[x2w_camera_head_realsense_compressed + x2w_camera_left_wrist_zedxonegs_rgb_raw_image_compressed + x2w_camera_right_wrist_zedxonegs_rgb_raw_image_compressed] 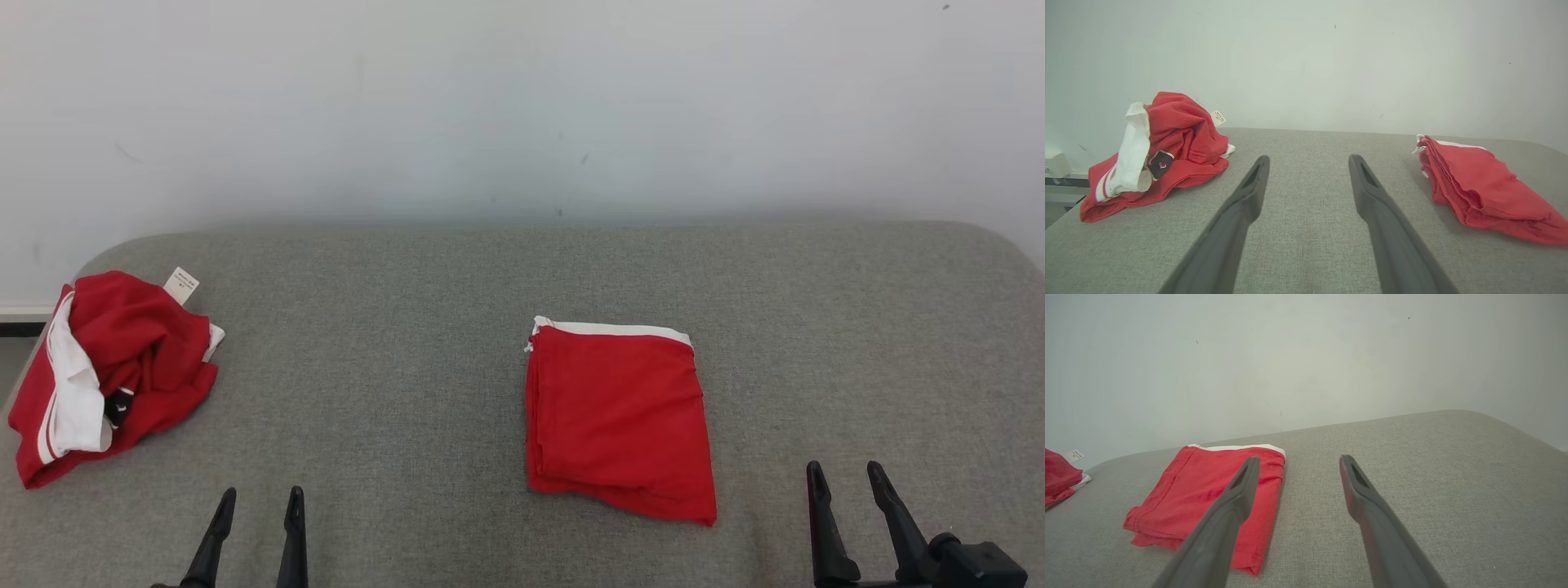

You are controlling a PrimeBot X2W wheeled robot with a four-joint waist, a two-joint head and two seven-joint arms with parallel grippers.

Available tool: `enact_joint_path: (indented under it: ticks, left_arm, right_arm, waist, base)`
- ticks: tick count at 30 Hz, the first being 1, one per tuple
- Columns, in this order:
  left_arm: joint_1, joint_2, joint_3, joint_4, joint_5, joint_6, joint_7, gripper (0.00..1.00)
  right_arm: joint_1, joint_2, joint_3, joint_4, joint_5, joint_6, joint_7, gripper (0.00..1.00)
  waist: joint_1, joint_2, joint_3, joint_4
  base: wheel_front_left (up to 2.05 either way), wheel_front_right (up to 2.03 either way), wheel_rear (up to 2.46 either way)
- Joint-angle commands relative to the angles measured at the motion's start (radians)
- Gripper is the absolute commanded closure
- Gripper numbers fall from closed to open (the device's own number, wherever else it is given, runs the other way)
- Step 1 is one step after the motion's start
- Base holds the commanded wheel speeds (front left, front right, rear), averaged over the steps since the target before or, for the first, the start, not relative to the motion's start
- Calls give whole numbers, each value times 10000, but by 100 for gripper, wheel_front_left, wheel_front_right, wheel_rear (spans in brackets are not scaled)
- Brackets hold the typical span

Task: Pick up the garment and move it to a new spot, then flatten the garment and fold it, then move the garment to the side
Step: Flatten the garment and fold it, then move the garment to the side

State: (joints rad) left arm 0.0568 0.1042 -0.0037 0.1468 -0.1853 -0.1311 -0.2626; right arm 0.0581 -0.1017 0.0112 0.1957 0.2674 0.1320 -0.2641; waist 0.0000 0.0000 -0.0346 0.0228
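Folded garment (618, 416) lies between left fingers (214, 531) and right fingers (823, 523), untouched

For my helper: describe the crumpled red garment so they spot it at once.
Find the grey table by the white wall. At its left edge sits a heaped red garment showing white trim and a tag, unlike the folded garment mid-table.

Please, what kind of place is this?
Probably an indoor test setup for folding clothes: a grey fabric surface stands against a bare white wall, with one folded garment and one crumpled garment on it.
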Motion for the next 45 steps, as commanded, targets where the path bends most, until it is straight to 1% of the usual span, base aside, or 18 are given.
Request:
enact_joint_path:
  ticks: [1, 17, 20, 24, 27, 33, 39, 42, 45]
  left_arm:
    - [68, 2, -8, 15, 5, 9, -32, 0]
    - [-55, 111, -46, 106, -58, 9, -32, 0]
    - [-59, 125, -36, 124, -80, 9, -32, 0]
    - [-115, 120, -69, 142, -80, 9, -32, 0]
    - [-238, 127, -166, 174, -90, 9, -32, 0]
    - [-467, 67, -441, 279, -177, 9, -32, 0]
    - [-750, -52, -675, 370, -254, 9, -32, 0]
    - [-851, -90, -745, 398, -253, 9, -32, 0]
    - [-951, -110, -751, 432, -265, 9, -32, 0]
  right_arm:
    - [-27, -2, 13, 11, -53, -20, 0, 0]
    - [-86, 27, 37, 161, -131, -20, 0, 0]
    - [-205, 61, 176, 241, -176, -18, 0, 0]
    - [-605, -130, 371, 498, -176, -20, 0, 0]
    - [-1303, -322, 602, 942, -117, -20, 86, 0]
    - [-2904, -561, 805, 2173, -52, -20, 824, 0]
    - [-4185, -521, 660, 3912, -170, -20, 1900, 0]
    - [-4675, -474, 547, 4722, -254, -20, 2178, 0]
    - [-5040, -417, 427, 5512, -239, -20, 2223, 0]
  waist:
    - [0, 0, -2, 1]
    - [0, 0, 18, 122]
    - [0, 0, 20, 136]
    - [0, 0, 44, 174]
    - [0, 0, 104, 290]
    - [0, 0, 274, 711]
    - [0, 0, 537, 1215]
    - [0, 0, 686, 1411]
    - [0, 0, 838, 1545]
  base:
    - [0, 0, 0]
    - [0, 0, 0]
    - [0, 0, 0]
    - [0, 0, 0]
    - [0, 0, 0]
    - [0, 0, 0]
    - [0, 0, 0]
    - [0, 0, 0]
    - [0, 0, 0]
